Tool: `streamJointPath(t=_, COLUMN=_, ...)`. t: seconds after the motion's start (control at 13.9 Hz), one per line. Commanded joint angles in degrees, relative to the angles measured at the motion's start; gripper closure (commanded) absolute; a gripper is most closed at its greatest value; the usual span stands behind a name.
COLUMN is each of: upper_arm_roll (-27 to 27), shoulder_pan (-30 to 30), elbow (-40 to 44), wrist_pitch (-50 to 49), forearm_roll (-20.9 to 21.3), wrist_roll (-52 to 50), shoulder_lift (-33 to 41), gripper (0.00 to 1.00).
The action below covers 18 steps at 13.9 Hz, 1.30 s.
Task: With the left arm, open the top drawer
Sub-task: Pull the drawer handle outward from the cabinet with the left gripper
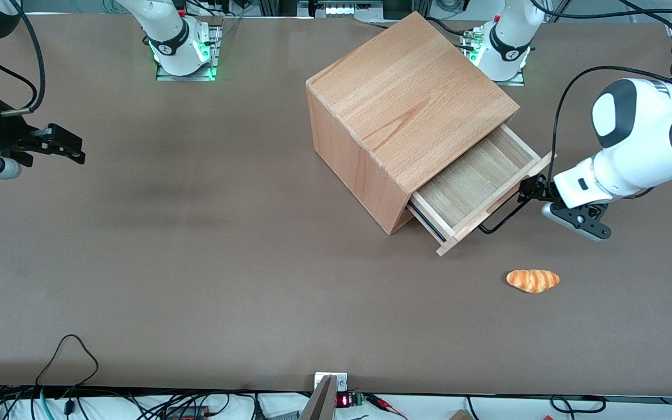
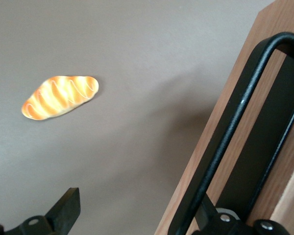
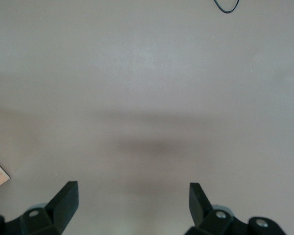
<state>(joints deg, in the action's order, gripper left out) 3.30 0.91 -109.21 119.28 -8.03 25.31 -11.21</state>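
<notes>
Top drawer [image 1: 476, 181] pulled well out of the beech cabinet [image 1: 406, 111], pale plank floor exposed.

Left arm [image 1: 633, 146] low at the drawer front, gripper [image 1: 537, 189] spread wide, one finger [image 2: 210, 215] tucked inside the black wire handle [image 1: 502, 219], the other [image 2: 66, 210] over bare worktop [image 1: 196, 262]. Bread roll [image 1: 533, 280] nearer the front camera, apart from the drawer's corner. Open brown surface toward the parked arm's end.

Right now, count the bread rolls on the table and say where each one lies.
1. The bread roll lies on the table, nearer the front camera than the pulled-out top drawer and the gripper at its handle. Inside the cabinet cannot be seen.
</notes>
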Motion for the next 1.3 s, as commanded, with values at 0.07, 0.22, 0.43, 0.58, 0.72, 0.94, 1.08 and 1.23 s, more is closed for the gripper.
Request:
streamJointPath(t=0.07, upper_arm_roll=-1.9, shoulder_pan=0.6, elbow=0.2, wrist_pitch=1.7, forearm_roll=0.1, wrist_roll=3.8, shoulder_lift=-1.8, gripper=0.00)
streamJointPath(t=0.22, upper_arm_roll=-2.2, shoulder_pan=0.6, elbow=0.3, wrist_pitch=1.7, forearm_roll=0.1, wrist_roll=3.8, shoulder_lift=-2.1, gripper=0.00)
streamJointPath(t=0.43, upper_arm_roll=-2.3, shoulder_pan=0.6, elbow=0.7, wrist_pitch=1.6, forearm_roll=-0.1, wrist_roll=2.5, shoulder_lift=-1.2, gripper=0.00)
streamJointPath(t=0.58, upper_arm_roll=-2.2, shoulder_pan=0.5, elbow=2.8, wrist_pitch=1.0, forearm_roll=-0.1, wrist_roll=0.2, shoulder_lift=0.0, gripper=0.00)
streamJointPath(t=0.72, upper_arm_roll=-2.2, shoulder_pan=0.6, elbow=4.3, wrist_pitch=0.1, forearm_roll=-1.4, wrist_roll=-0.3, shoulder_lift=0.7, gripper=0.00)
streamJointPath(t=0.94, upper_arm_roll=-2.2, shoulder_pan=0.5, elbow=4.8, wrist_pitch=-1.0, forearm_roll=-3.1, wrist_roll=-0.5, shoulder_lift=2.8, gripper=0.00)
streamJointPath(t=1.08, upper_arm_roll=-2.3, shoulder_pan=0.6, elbow=4.9, wrist_pitch=-2.9, forearm_roll=-3.0, wrist_roll=-1.2, shoulder_lift=4.8, gripper=0.00)
streamJointPath(t=1.23, upper_arm_roll=-2.9, shoulder_pan=0.7, elbow=4.8, wrist_pitch=-5.7, forearm_roll=-3.0, wrist_roll=-1.7, shoulder_lift=7.5, gripper=0.00)
